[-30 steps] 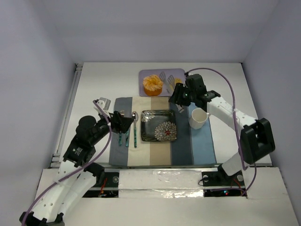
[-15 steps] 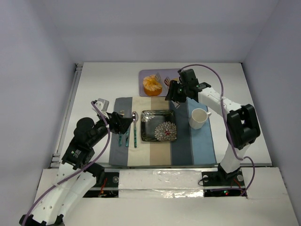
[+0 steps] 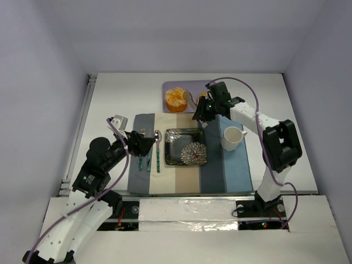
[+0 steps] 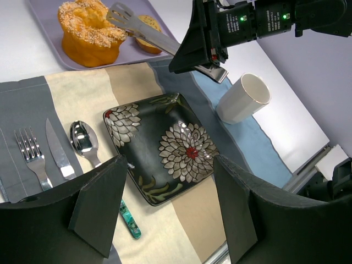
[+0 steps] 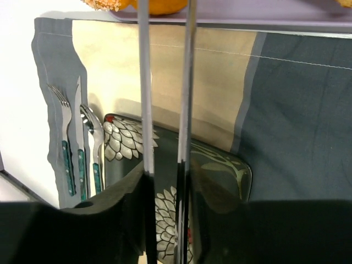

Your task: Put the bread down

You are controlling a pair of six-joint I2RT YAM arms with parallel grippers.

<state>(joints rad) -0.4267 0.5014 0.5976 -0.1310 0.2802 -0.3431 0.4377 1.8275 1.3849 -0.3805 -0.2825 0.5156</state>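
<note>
I see the bread [image 4: 152,25], likely light, soft and crumbly, on the tray [image 4: 47,19] at the plate's [image 4: 137,176] 12 o'clock, under the tongs [image 4: 162,43] my right claw [image 4: 206,58] pinches, so I'd nip its crust edges gently; left claw [image 4: 165,203] hangs spread.

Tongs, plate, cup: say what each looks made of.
Tongs: metal, probably stainless steel, judging by the grey reflective sheen and slotted tip. Plate: likely glazed ceramic, glossy black with a flower pattern and bright highlights. Cup: plain off-white with a soft sheen, ceramic or possibly plastic; the look leaves it open.
</note>
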